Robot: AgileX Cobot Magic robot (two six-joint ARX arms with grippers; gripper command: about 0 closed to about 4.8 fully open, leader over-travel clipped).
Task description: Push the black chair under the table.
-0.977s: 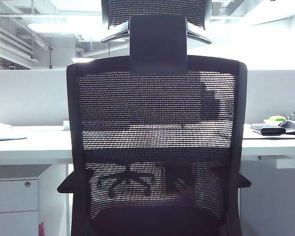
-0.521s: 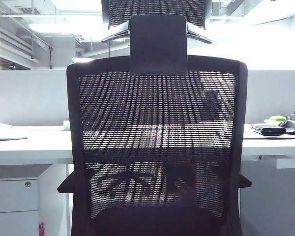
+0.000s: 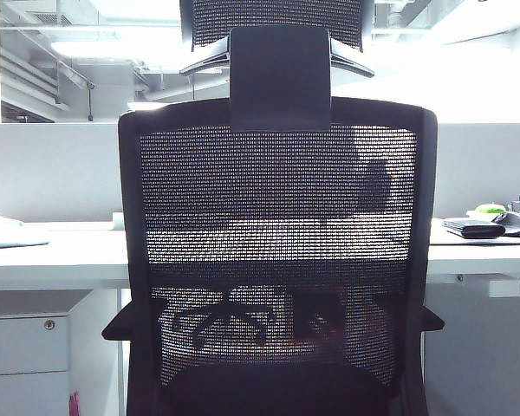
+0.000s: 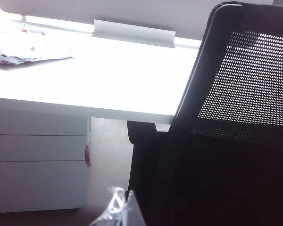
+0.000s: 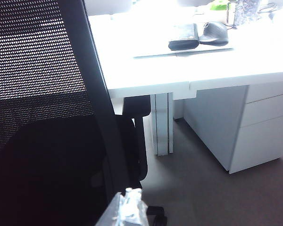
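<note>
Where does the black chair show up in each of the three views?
Exterior view: black chair fills the centre, its back to the camera, table behind it.
Left wrist view: chair back along one side, left gripper beside its frame.
Right wrist view: chair back along one side, right gripper beside its frame.
Shared landmark: the table's white edge.

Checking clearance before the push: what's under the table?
Under the table: the black chair armrest tips, a white drawer cabinet and bare floor. The chair's back covers the middle.
</note>
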